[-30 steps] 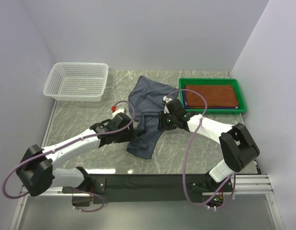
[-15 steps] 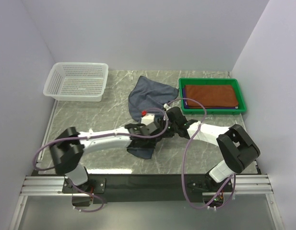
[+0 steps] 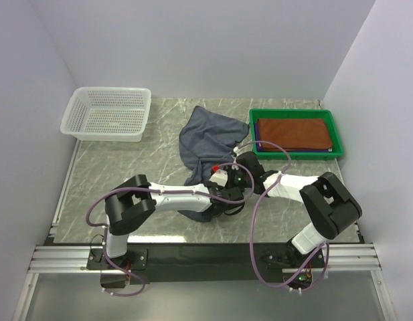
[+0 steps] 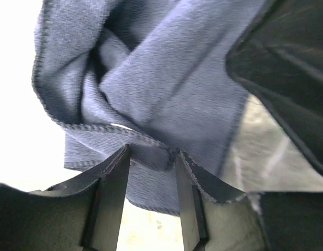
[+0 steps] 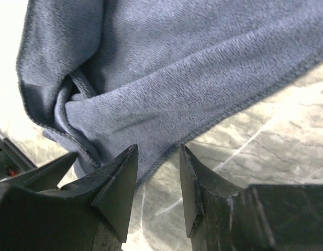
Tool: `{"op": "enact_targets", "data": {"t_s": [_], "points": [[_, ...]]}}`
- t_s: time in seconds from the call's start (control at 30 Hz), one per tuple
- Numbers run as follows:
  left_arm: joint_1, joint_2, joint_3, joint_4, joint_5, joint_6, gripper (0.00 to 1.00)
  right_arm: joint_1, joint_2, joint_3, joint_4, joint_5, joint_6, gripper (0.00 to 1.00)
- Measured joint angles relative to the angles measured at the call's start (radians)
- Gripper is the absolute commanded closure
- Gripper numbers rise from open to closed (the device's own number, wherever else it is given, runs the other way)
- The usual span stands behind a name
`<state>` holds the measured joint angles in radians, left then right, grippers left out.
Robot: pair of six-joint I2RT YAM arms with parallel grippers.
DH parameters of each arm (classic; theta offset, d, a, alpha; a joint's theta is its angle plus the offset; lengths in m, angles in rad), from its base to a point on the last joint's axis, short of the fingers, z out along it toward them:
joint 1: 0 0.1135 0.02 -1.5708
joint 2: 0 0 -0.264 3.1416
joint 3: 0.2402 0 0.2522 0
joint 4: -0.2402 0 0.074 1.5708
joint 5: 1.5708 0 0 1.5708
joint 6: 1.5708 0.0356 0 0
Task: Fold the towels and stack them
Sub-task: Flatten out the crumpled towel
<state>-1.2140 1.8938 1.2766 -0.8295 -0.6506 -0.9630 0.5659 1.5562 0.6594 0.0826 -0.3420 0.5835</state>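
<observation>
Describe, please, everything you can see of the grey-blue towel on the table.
The grey-blue towel is soft terry with a stitched hem, unfolded and crumpled, its far part spread on the marble table beside the green tray. Its near part is bunched into twisted folds, where the left pincer and right pincer each straddle its hem; whether they grip it is unclear.

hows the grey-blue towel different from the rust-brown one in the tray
The grey-blue towel lies crumpled and bunched on the table; the rust-brown towel lies flat in the green tray. The grey-blue towel has an irregular, twisted outline; the rust-brown towel is a neat rectangle. Both are soft cloth.
</observation>
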Motion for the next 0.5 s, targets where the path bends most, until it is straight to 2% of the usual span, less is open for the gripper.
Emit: {"op": "enact_targets", "data": {"t_s": [0.27,0.37,0.4,0.47,0.5], "points": [[-0.02,0.065,0.055,-0.08,-0.073,-0.024,0.57,-0.008,0.015,-0.011,0.037,-0.021,0.006,0.55],[-0.032,0.079,0.077,-0.097,-0.086,-0.032,0.65,-0.008,0.019,-0.012,0.04,-0.026,0.009,0.55],[-0.034,0.084,0.084,-0.105,-0.093,-0.038,0.73,-0.008,0.019,-0.012,0.04,-0.027,0.01,0.55],[-0.035,0.094,0.093,-0.122,-0.108,-0.052,0.8,-0.008,0.02,-0.012,0.042,-0.028,0.011,0.55],[-0.035,0.099,0.095,-0.13,-0.116,-0.055,0.9,-0.008,0.021,-0.013,0.044,-0.029,0.011,0.56]]}}
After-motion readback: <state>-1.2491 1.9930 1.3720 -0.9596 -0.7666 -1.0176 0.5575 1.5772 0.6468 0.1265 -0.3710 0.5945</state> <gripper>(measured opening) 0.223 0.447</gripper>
